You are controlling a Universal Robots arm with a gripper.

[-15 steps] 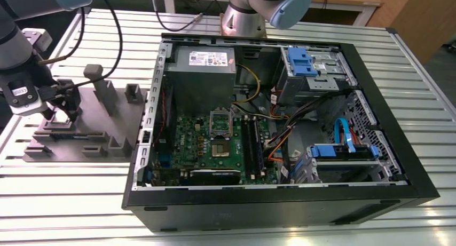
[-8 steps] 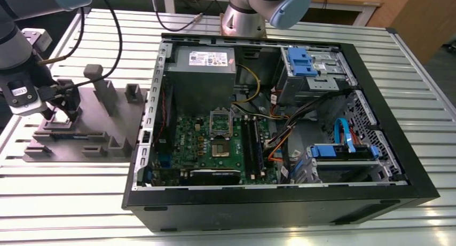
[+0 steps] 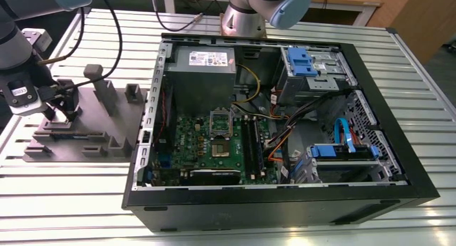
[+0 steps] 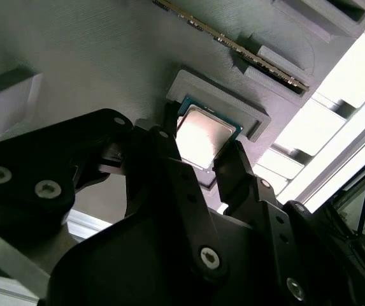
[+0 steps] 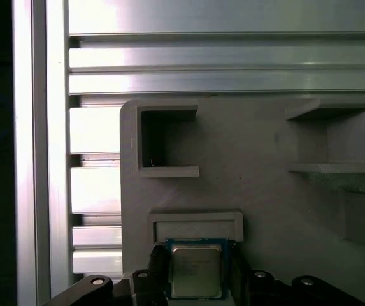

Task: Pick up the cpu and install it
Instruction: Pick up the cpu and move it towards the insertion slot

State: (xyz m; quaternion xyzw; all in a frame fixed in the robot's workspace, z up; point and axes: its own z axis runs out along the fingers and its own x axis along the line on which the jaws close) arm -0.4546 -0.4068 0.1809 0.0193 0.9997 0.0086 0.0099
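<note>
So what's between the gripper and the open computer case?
The grey holder block with its upright posts, in the exterior view; the gripper is over the block's side away from the computer case.

Light's bright and pretty even out here: the table (image 3: pixel 71 203) slats glint pale, while the inside of the case (image 3: pixel 285 208) sits in shade. In the second wrist view the slats blow out to pure white along one edge, and the cpu (image 4: pixel 201 137) lid catches a hot glare patch. In the first wrist view the rails flare too, the tray (image 5: pixel 265 204) pockets hold soft shadows, and one side goes black.
</note>
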